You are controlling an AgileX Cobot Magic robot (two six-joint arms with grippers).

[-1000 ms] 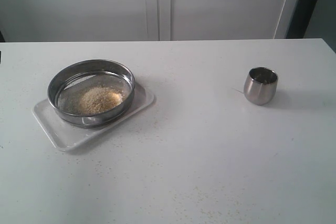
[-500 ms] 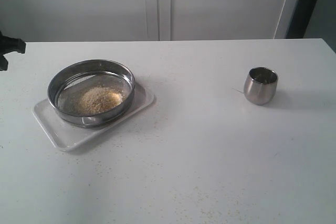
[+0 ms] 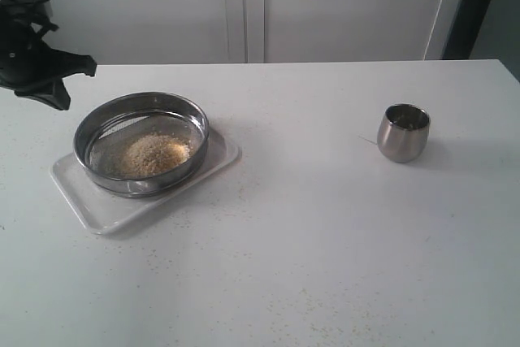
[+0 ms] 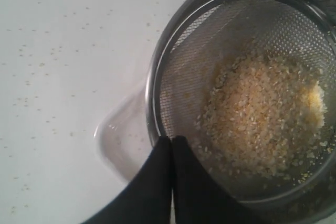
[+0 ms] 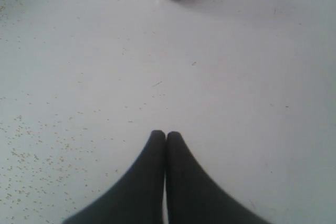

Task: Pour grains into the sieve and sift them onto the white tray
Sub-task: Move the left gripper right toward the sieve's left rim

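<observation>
While the right gripper point(image 5: 166, 134) hangs pinched shut over the speckled table point(image 3: 325, 241), the white tray point(image 3: 85, 205) lies left of centre, bearing the sieve point(image 3: 138, 186) with the grains point(image 3: 154, 154) heaped inside. Beyond it, at upper left, the left gripper point(image 4: 171, 139) hovers with fingers pressed together, holding nothing.

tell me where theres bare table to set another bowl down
Widest bare table lies between the white tray and the steel cup, and across the foreground. Crowded at left: the sieve sits on the tray, the left end effector shut above its rim.
</observation>
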